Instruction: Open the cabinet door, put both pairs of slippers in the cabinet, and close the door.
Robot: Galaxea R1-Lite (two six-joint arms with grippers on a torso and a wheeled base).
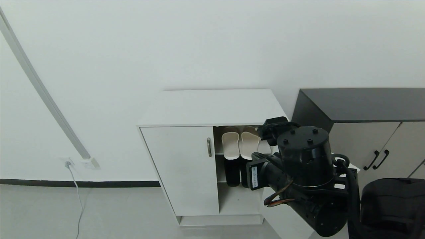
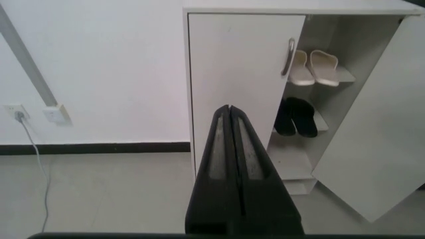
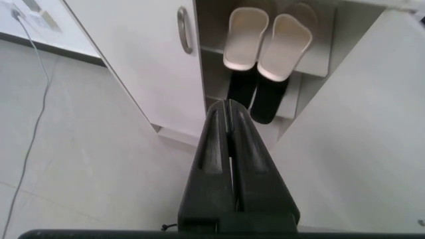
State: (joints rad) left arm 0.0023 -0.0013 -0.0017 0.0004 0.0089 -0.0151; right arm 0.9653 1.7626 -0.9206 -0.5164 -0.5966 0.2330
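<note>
White boxy two-door cabinet (image 1: 212, 106) stands against the wall, and both pairs are in it. The cream foam slippers (image 1: 239, 143) sit side by side on the upper shelf of the right-hand compartment, and the black slippers (image 1: 232, 172) are on the shelf right below them. The cabinet's right door (image 2: 378, 133) is swung wide open, while the left door (image 1: 179, 166) with its small curved metal handle (image 1: 209, 147) is shut. As for writing, there's only a little white sticker (image 1: 254, 176) on the right arm, and the print is too small to read. The right gripper (image 3: 228, 101) has its two black fingers pressed flat together with nothing between them. It hangs in front of the open compartment, clear of the slippers and the doors. Same deal for the left gripper (image 2: 229, 107): clenched on nothing, out in front of the shut left door and not touching it. Off to the right is a low dark-topped grey sideboard (image 1: 362, 103) with black handles. On the left, a wall socket (image 1: 68, 163) has a pale cable (image 1: 79, 202) trailing down onto the grey floor.
</note>
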